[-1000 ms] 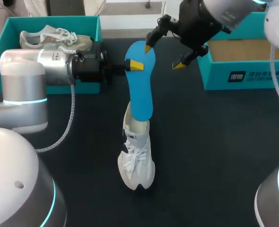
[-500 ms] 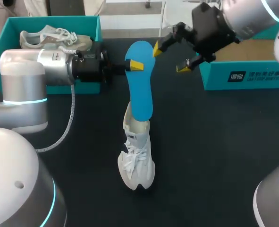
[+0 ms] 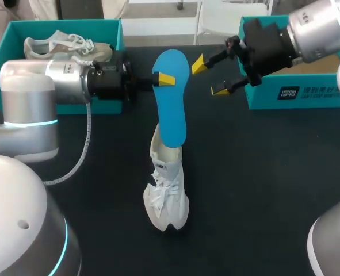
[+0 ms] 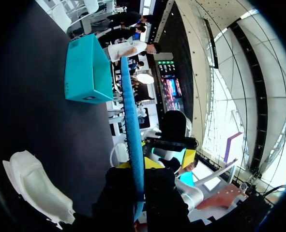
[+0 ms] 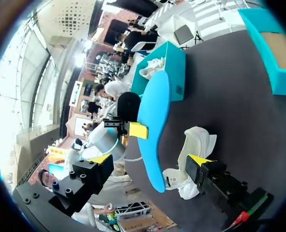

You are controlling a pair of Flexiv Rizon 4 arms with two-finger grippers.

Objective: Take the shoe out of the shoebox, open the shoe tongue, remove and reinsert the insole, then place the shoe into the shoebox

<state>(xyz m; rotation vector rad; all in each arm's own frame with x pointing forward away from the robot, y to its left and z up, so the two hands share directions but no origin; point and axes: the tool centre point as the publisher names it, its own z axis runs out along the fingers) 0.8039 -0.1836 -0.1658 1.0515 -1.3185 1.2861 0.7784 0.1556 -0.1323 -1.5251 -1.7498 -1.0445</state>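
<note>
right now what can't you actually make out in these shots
- Heel of the shoe: head view, partly hidden behind the lower end of the insole.
- One of the left fingers: head view, behind the insole.
- Inside of the right shoebox: head view, mostly covered by the right arm and cut off by the edge.
- Middle of the shoe: right wrist view, behind that arm's own finger.

L gripper (image 4: 137, 165) clamps blue insole (image 4: 128, 111) btwn both yellow tips; insole seen edge-on, running ahead to 12 o'clock. Teal shoebox (image 4: 87, 70) at gripper's 11 o'clock on dark table (image 4: 46, 125). White shoe (image 4: 36, 188) at 9 o'clock. R gripper (image 4: 174, 145) near, at 2 o'clock.
</note>
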